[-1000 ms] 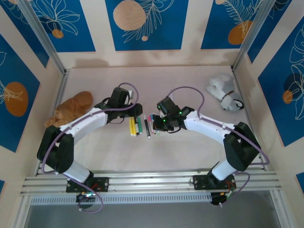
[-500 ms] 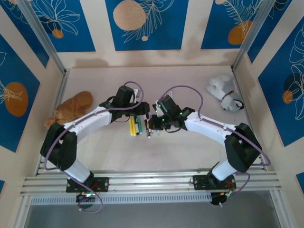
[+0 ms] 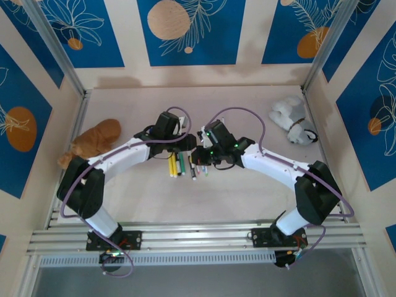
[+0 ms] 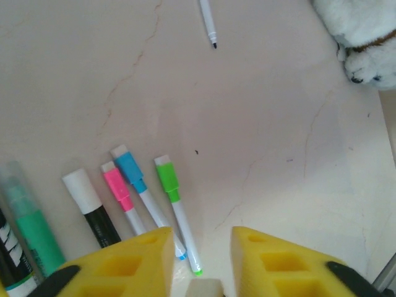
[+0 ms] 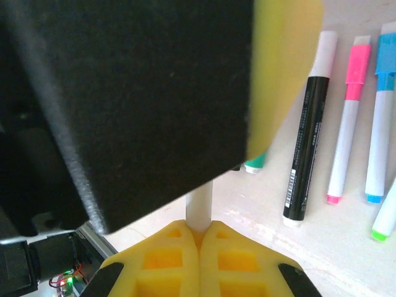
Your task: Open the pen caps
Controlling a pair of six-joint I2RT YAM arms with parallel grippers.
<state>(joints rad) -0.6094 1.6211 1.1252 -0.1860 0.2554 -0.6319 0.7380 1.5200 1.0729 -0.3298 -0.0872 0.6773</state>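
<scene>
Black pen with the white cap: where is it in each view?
Top external: black pen just below the centre.
Left wrist: black pen at lower left, slanted.
Right wrist: black pen right of centre, nearly upright.
Shared landmark: the pink pen lying alongside it.

left arm (image 3: 117,158) and right arm (image 3: 272,162): both bent inward, wrists nearly meeting at centre. left gripper (image 4: 199,238): yellow fingers (image 4: 133,263) apart, narrow gap between them. right gripper (image 5: 199,230): fingers pressed together, clamped on a white pen shaft (image 5: 199,207). the left gripper's black housing sits close over the right fingertips.
</scene>
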